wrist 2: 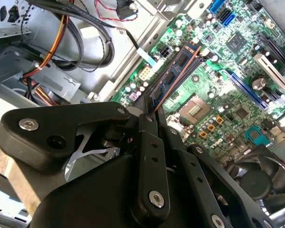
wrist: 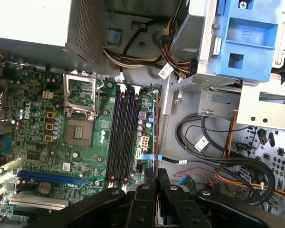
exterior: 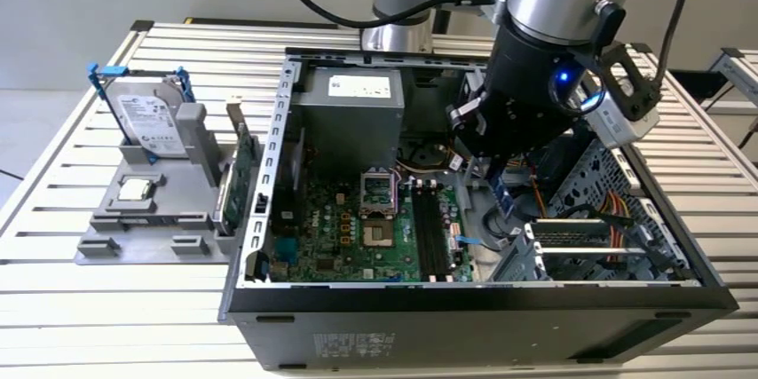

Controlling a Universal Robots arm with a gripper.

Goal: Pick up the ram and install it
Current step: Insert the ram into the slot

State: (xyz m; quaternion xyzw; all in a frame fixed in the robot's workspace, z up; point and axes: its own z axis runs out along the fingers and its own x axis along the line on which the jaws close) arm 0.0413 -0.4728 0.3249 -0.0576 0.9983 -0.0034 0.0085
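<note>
Gripper (exterior: 507, 179) centre-right in exterior view, inside open computer case (exterior: 355, 295), jaws clamped on ram (wrist 2: 173, 78). Ram held edge-on above motherboard (wrist: 57, 142), just beside empty memory slots (wrist: 122, 137), in both wrist views. Hard drive (exterior: 152, 123) on grey holder (exterior: 142, 228), upper left.

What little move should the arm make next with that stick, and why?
Probably a small sideways shift toward the slots. The gripper is shut on the ram, which in the first wrist view hangs edge-on beside the empty slots, not over one; it likely needs lining up before lowering.
</note>
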